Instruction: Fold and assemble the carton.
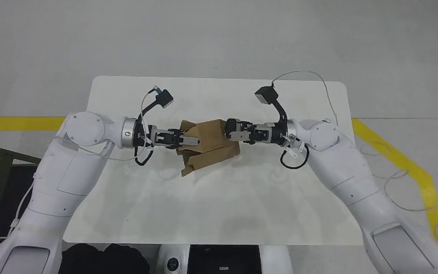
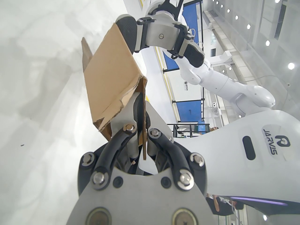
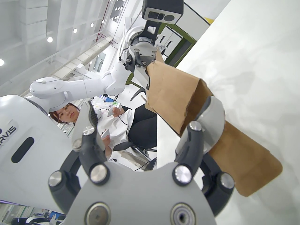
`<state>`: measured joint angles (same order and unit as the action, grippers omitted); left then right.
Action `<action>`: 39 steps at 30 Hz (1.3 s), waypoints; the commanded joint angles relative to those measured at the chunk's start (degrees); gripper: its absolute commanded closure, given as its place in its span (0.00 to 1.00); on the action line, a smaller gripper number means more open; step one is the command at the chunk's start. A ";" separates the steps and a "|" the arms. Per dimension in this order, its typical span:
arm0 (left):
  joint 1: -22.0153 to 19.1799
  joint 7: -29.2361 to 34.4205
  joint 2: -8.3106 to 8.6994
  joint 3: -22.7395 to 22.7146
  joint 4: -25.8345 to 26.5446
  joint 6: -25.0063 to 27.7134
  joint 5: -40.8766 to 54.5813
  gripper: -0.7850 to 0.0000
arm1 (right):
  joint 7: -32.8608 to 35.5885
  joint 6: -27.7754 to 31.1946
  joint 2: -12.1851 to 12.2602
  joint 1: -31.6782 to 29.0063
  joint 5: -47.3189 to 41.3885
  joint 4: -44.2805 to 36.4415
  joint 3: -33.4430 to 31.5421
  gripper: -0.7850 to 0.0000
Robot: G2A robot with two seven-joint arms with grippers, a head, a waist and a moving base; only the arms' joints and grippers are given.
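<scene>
The left gripper (image 2: 138, 115) is shut tight on a thin flap at one end of the carton (image 2: 110, 76). The flap sits between its two fingers. The right gripper (image 3: 150, 111) is wide open. One of its fingers (image 3: 212, 115) rests against the other end of the carton. Its other finger is out in the air and touches nothing. So only one gripper has a real hold.

The carton is brown cardboard, partly folded, with loose flaps sticking out. It is between the two grippers, over the middle of the table (image 1: 260, 205), well away from every edge. Its low corner hangs clear of the table.

I think the carton is very light. Its flat sides look a bit stiff, but they should bend easily along the fold lines. The flaps are thin and could crumple or tear if pulled hard. The cardboard does not look slippery, so fingers should grip it well. A good place to hold is a flat side near a fold. A flap is fine too, close to where it joins the box and not at its floppy tip.
</scene>
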<state>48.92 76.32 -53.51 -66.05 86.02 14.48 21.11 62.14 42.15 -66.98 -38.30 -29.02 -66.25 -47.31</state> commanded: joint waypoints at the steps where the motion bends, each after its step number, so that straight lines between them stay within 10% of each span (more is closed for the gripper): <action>1: -0.08 0.09 0.00 0.00 -0.10 0.03 0.30 1.00 | -0.08 0.08 0.02 0.41 -0.17 0.28 0.63 0.05; 39: -0.62 2.39 -0.07 1.38 -0.66 1.00 2.60 1.00 | 3.69 -3.68 -0.51 5.08 -9.19 3.55 10.21 0.68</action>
<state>48.34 78.65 -53.57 -64.73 85.42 15.43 23.58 65.89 38.41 -67.41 -33.32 -38.02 -62.79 -37.38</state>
